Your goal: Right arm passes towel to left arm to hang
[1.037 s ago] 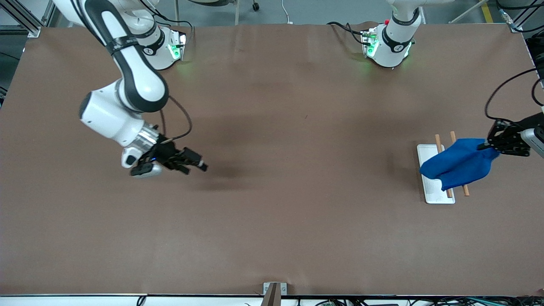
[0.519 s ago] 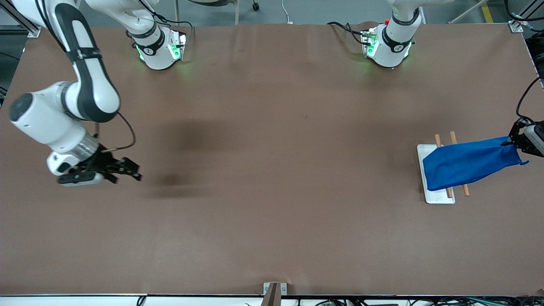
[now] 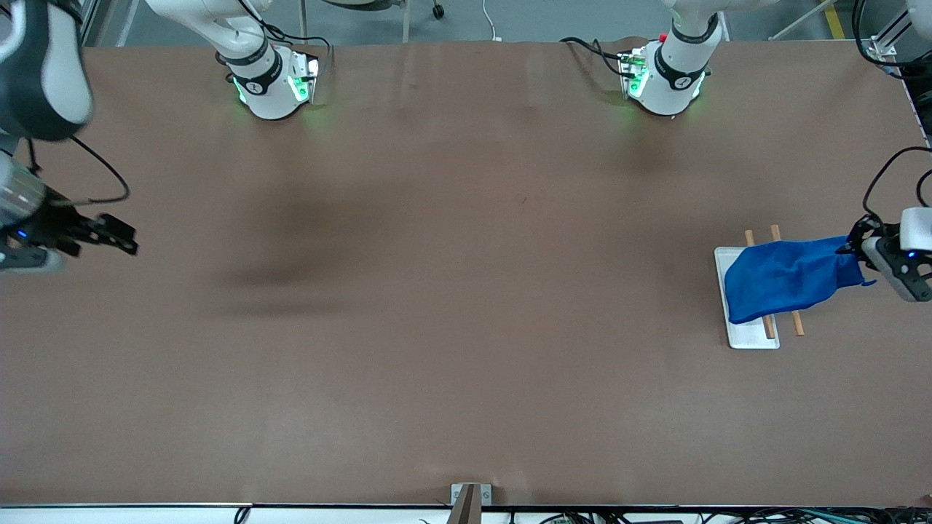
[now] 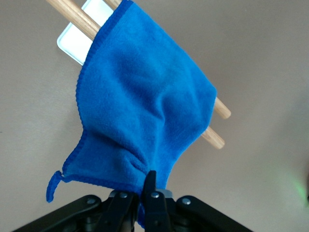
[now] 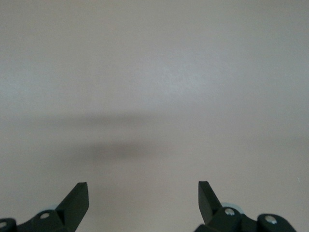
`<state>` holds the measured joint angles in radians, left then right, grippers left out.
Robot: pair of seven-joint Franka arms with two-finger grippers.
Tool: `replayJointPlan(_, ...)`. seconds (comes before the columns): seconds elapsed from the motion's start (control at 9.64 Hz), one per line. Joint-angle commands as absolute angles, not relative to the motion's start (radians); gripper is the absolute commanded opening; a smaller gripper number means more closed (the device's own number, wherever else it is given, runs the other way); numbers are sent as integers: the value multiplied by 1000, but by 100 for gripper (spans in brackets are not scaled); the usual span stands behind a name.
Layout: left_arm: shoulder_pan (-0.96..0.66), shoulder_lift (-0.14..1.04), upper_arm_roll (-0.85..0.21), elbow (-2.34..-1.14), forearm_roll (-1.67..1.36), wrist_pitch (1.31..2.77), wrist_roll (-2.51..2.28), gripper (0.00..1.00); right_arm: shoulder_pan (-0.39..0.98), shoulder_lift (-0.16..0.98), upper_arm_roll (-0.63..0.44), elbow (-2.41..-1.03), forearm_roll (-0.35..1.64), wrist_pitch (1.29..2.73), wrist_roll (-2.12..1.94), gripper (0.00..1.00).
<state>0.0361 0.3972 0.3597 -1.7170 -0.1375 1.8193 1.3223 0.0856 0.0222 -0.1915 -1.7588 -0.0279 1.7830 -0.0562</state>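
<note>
Towel: bright blue, plain, edge stitched a shade darker; small blue loop at one corner.
Rods: pale wood, tan.
Tray: white.
Table: matte brown, unpatterned, soft darker shadow patches.
Left gripper: black, with a grey-white camera box.
Right gripper: black fingers; silver wrist ring.
Arms: white with black joints; bases glow green.

even, bright overhead light; my right arm throws soft, smeared shadows on the brown table. green glow marks both bases. my right wrist view looks pale, washed.
</note>
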Motion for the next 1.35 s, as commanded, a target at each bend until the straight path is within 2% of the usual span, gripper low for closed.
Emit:
replayJointPlan(0.0,26,445,326,-1648,-121,1816,1173,100,46,3,-181,-1637,-40,1625,41,100)
replayJointPlan(0.21,28,419,321,-1637,-126,1809,1100,100,-6,5,-155,-1522,-32,1493,41,100)
replayJointPlan(0.41,28,364,316,-1615,-130,1807,898,100,-44,2,-107,-1505,-38,1441,41,100)
replayJointPlan(0.83,29,120,181,-1666,-127,1784,370,100,-37,9,-103,-1436,-35,1437,35,100)
replayJointPlan(1.04,31,13,95,-1683,-121,1726,182,100,-35,9,-103,-1428,-37,1437,52,100)
replayJointPlan(1.24,32,-67,65,-1681,-120,1643,114,100,-32,9,-101,-1439,-32,1421,182,100)
